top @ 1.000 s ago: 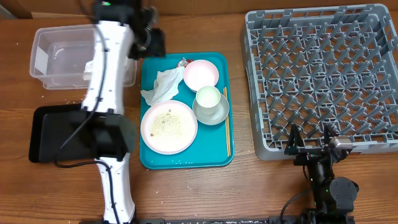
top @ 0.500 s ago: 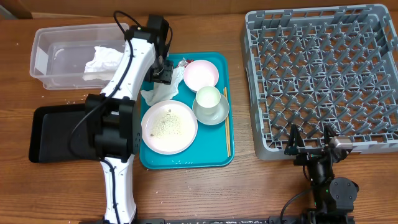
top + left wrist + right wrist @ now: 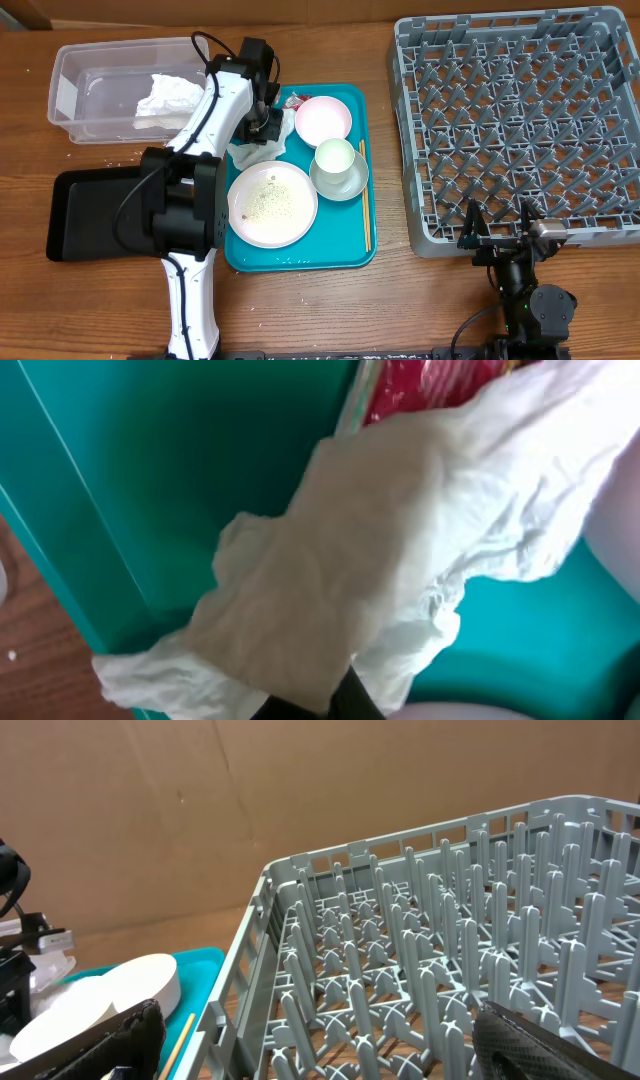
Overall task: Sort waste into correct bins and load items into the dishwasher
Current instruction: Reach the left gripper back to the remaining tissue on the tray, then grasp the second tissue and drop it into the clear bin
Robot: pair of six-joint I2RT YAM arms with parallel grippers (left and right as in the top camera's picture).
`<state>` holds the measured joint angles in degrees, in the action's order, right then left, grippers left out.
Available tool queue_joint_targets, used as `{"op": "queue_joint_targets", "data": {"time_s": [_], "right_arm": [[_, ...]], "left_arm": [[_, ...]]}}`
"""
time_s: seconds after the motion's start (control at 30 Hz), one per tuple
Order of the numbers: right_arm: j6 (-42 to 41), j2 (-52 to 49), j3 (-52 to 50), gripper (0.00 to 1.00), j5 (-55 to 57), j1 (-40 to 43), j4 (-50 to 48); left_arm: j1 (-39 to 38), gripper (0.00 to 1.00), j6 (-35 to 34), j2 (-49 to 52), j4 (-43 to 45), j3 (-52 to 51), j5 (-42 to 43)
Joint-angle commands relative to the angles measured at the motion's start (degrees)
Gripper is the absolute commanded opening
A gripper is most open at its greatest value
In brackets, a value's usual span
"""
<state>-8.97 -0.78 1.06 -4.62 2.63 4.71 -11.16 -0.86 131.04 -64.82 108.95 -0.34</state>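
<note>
My left gripper (image 3: 264,123) is down on the teal serving tray's left side, shut on a crumpled white napkin (image 3: 252,150). In the left wrist view that napkin (image 3: 400,540) drapes over the dark fingertips (image 3: 350,700), with the red-and-white wrapper (image 3: 440,385) just beyond it. Another napkin (image 3: 165,95) lies in the clear tub (image 3: 75,85). On the tray sit the rice-strewn white plate (image 3: 272,203), the pink bowl (image 3: 323,118), the white cup (image 3: 335,155) inside the grey-green bowl (image 3: 345,185), and the chopsticks (image 3: 366,210). My right gripper (image 3: 500,235) stands open at the dish rack's (image 3: 520,120) front edge.
The black tray (image 3: 95,215) lies left of the teal tray (image 3: 300,258), below the tub. Loose rice grains speckle the wood beside the tub. The left arm stretches across the tray's left edge. The rack's pegs (image 3: 420,970) rise straight ahead of the right gripper (image 3: 330,1050).
The left arm came down from beside the clear tub, where a napkin now lies, to the teal tray. Its jaws have shut on the second napkin. The right arm stayed still.
</note>
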Motion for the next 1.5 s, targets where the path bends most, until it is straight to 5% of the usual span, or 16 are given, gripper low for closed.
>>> {"op": "queue_joint_targets", "data": {"time_s": [0.0,0.3,0.5,0.7,1.0,1.1,1.2,1.47], "right_arm": [[0.26,0.61,-0.57,1.0,0.0,0.39,-0.26],[0.26,0.61,-0.57,1.0,0.0,0.39,-0.26],[0.26,0.61,-0.57,1.0,0.0,0.39,-0.28],[0.26,0.61,-0.59,1.0,0.0,0.39,-0.26],[0.26,0.61,-0.57,1.0,0.0,0.39,-0.26],[0.26,0.61,-0.57,1.0,0.0,0.39,-0.26],[0.26,0.61,-0.57,1.0,0.0,0.39,-0.26],[0.26,0.61,-0.57,1.0,0.0,0.39,-0.26]], "left_arm": [[0.31,0.04,-0.94,-1.01,-2.93,2.67,1.4],[0.37,0.04,-1.09,-1.11,-21.07,27.5,-0.5],[0.44,0.04,-4.15,-1.09,-20.92,39.06,-8.39],[3.54,0.04,-13.55,-0.83,-7.13,37.66,-20.33],[12.76,0.04,-28.44,-0.72,2.14,31.01,-20.11],[15.23,0.15,-30.51,-0.44,5.6,26.91,-17.03],[16.87,0.43,-30.49,-0.42,8.72,22.91,-16.13],[17.9,0.44,-29.75,-0.87,5.33,23.04,-9.81]]}}
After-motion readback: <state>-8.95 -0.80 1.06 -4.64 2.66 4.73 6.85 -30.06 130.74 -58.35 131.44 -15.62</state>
